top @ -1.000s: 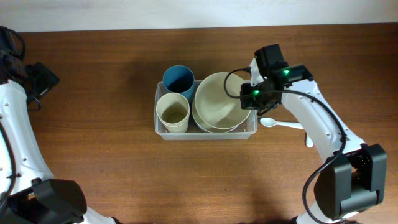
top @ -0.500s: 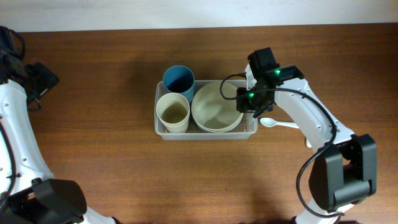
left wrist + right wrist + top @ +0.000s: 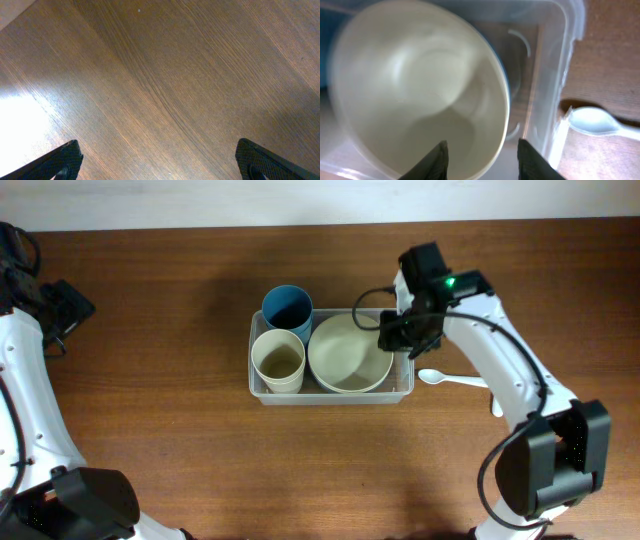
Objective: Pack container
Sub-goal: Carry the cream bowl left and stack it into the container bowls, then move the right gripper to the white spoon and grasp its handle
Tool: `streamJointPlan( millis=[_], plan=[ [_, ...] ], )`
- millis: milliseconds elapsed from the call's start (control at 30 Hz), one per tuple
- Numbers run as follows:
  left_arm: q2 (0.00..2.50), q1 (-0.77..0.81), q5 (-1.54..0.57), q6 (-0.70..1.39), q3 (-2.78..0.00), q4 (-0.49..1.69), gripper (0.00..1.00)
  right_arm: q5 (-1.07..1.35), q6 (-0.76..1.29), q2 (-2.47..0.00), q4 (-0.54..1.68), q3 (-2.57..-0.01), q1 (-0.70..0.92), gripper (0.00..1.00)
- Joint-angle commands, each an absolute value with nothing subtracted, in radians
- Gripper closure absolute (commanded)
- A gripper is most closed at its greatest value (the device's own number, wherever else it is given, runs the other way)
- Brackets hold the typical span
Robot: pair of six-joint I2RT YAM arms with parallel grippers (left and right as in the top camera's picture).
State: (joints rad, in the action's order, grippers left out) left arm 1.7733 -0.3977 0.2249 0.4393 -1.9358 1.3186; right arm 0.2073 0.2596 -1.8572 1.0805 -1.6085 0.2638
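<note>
Wooden table (image 3: pixel 150 410), container (image 3: pixel 330 397), spoon (image 3: pixel 450 379) (seemingly plastic) beside

Your table (image 3: pixel 150 430) is dark reddish-brown wood with long, streaky grain (one corner of the left wrist view washes out to white glare). The container (image 3: pixel 330 398) is clear with a faint milky, bluish tint. The bowl (image 3: pixel 350 352) is plain cream with no pattern, same as the cream cup (image 3: pixel 277 360), and the blue cup (image 3: pixel 287 307) is a deep teal-ish shade. The spoon (image 3: pixel 455 380) is white. The right arm (image 3: pixel 500 370) and left arm (image 3: pixel 20 380) are white with black wrist parts, and the green light (image 3: pixel 449 281) glows on the right one.
</note>
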Motion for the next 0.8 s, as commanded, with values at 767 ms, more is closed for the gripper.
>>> streamJointPlan(
  millis=[767],
  plan=[
    [1.779, -0.4, 0.225, 0.452, -1.951, 1.317, 0.0, 0.041, 0.31, -1.851, 1.523, -1.82, -0.091, 0.59]
  ],
)
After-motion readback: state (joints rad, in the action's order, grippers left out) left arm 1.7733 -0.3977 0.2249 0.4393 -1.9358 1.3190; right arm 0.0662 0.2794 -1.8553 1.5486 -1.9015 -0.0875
